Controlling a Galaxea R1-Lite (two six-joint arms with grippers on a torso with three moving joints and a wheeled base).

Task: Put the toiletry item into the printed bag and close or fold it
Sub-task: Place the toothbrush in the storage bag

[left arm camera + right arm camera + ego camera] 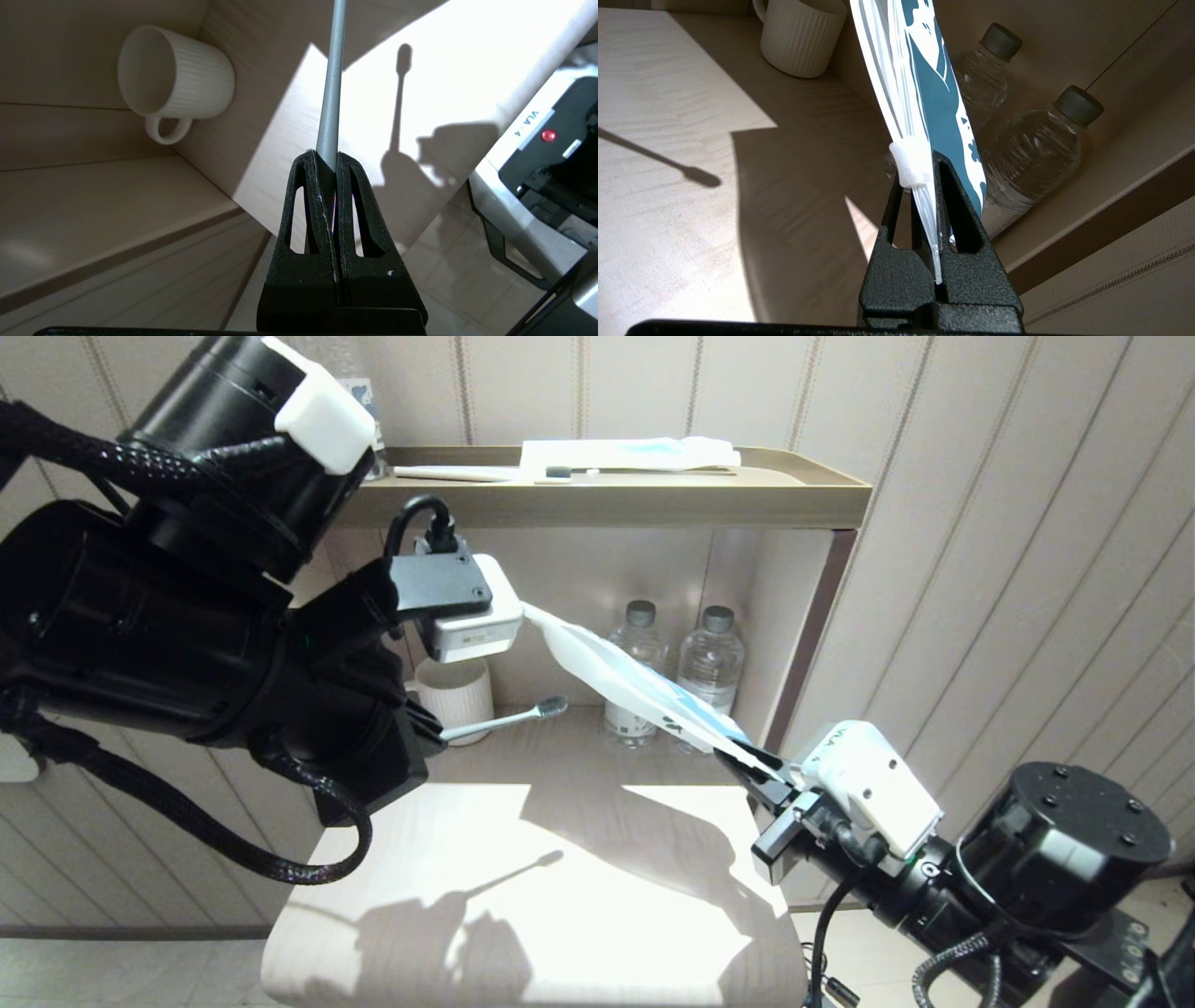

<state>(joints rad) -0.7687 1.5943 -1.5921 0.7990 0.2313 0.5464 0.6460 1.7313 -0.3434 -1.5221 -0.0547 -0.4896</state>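
Observation:
My left gripper (434, 733) is shut on the handle end of the pale toothbrush (504, 720), which sticks out level over the table with its bristled head toward the bottles. In the left wrist view the handle (332, 93) rises straight from between the closed fingers of the left gripper (327, 156). The printed bag (625, 681) hangs slanted in the air, white with teal leaves. My right gripper (752, 765) is shut on its lower end. In the right wrist view the bag (934, 84) runs up from the right gripper (922, 163), a white slider (909, 161) at the fingertips.
A ribbed white mug (455, 695) stands at the back left of the wooden table (560, 896). Two water bottles (711, 658) stand at the back by the shelf post. The upper shelf (653, 499) carries a white-and-blue packet (635, 453) and a dark-bristled toothbrush (558, 472).

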